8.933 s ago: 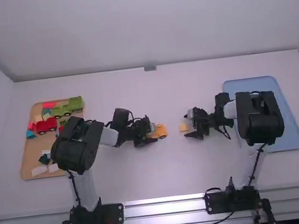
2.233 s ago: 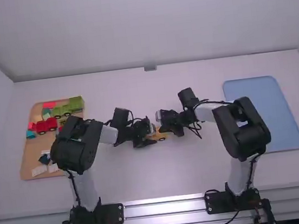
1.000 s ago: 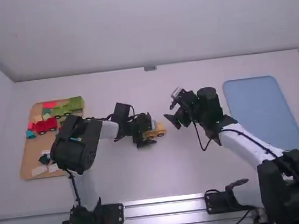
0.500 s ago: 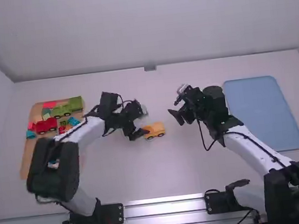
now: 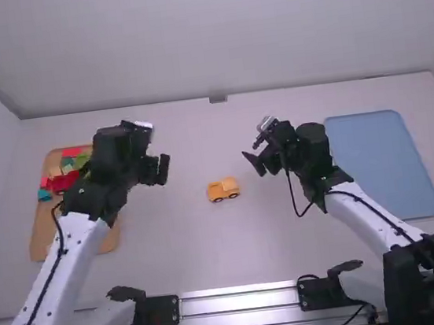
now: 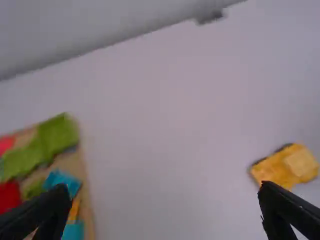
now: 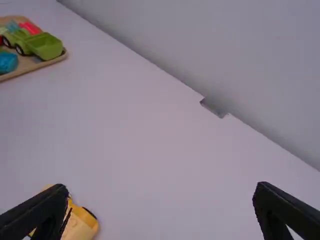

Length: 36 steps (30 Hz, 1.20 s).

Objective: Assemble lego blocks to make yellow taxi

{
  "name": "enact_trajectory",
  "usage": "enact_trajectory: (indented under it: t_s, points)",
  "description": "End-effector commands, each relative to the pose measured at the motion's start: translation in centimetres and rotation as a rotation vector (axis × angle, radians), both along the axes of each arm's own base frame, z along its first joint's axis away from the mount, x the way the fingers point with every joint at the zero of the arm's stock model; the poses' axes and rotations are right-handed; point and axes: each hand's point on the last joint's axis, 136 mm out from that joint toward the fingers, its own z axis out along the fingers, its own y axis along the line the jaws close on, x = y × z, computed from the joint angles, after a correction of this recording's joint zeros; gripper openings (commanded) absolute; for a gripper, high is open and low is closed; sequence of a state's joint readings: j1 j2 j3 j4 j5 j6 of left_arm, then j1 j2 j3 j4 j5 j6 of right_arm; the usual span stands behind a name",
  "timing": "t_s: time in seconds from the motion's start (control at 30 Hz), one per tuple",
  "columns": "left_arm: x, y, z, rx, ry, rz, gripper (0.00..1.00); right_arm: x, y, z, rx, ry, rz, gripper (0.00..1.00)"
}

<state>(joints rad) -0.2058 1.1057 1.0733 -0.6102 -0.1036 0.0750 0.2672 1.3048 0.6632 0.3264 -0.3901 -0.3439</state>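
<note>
Now that both grippers are off it, the yellow taxi [image 5: 223, 189] stands by itself, apparently complete.

Left side: wooden tray [image 5: 42, 231], partly under the left arm [image 5: 62, 253]. On it, a red vehicle [image 5: 63, 183], a green vehicle [image 7: 46, 46] and a blue piece [image 6: 62, 182], among other loose pieces.

Left gripper [image 6: 165, 189]: fingers spread, nothing between them. At 0.5 s ago it was close beside the taxi; since then it has swung back toward the wooden tray and is well apart from the taxi.

Middle: taxi on the bare table, wheels down, between the two grippers and touching neither. At 8.9 s ago a separate yellow block was by the right gripper; at 2.2 s ago both grippers met at the vehicle. One compact body with a paler block on top now, so I read the join as made and holding without support. How firmly it is seated, cannot tell.

Right gripper [image 7: 161, 189]: fingers wide apart, empty, to the right of the taxi. Position about the same as at 0.5 s ago.

Far right: blue tray [image 5: 384, 166], beyond the right gripper.

Judgement: assembly looks finished; remaining work, if any, is withdrawing the arms. Main risk would be knocking the taxi while passing.
</note>
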Motion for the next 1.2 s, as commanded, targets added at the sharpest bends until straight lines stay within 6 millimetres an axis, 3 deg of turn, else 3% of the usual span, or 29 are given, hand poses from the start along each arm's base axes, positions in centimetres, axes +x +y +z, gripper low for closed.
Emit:
enact_trajectory:
  t_s: [0.0,0.2,0.33,0.47,0.57,0.67,0.83,0.93,1.17]
  points:
    - [-1.3,4.9,3.1,-0.039,-0.080,0.378,0.99,-0.1,0.0,0.6,0.011,-0.015,0.000,0.99]
    - [-6.3,9.6,5.2,-0.031,-0.052,0.727,0.99,0.1,0.1,1.0,0.014,-0.037,0.000,0.99]
    - [-8.6,11.3,5.9,-0.063,-0.004,0.829,0.99,0.3,0.0,1.4,0.018,-0.053,-0.002,0.98]
    - [-10.7,14.3,6.8,-0.121,0.011,0.977,0.99,0.4,0.1,1.8,0.022,-0.071,-0.001,0.99]
    - [-12.9,16.9,6.9,-0.134,0.016,1.124,0.99,0.7,-0.4,1.9,0.024,-0.075,-0.015,0.99]
    - [-14.1,18.3,6.5,-0.160,0.045,1.177,0.99,1.0,-1.2,1.8,0.023,-0.071,-0.035,0.99]
    - [-13.6,20.4,6.2,-0.241,0.054,1.181,0.99,1.4,-2.3,1.7,0.024,-0.067,-0.064,0.98]
    - [-12.1,21.8,5.3,-0.340,0.071,1.177,0.99,1.6,-2.8,1.7,0.024,-0.067,-0.077,0.98]
    - [-4.6,23.2,3.2,-0.436,0.176,1.026,0.99,1.6,-2.6,1.8,0.025,-0.070,-0.074,0.99]
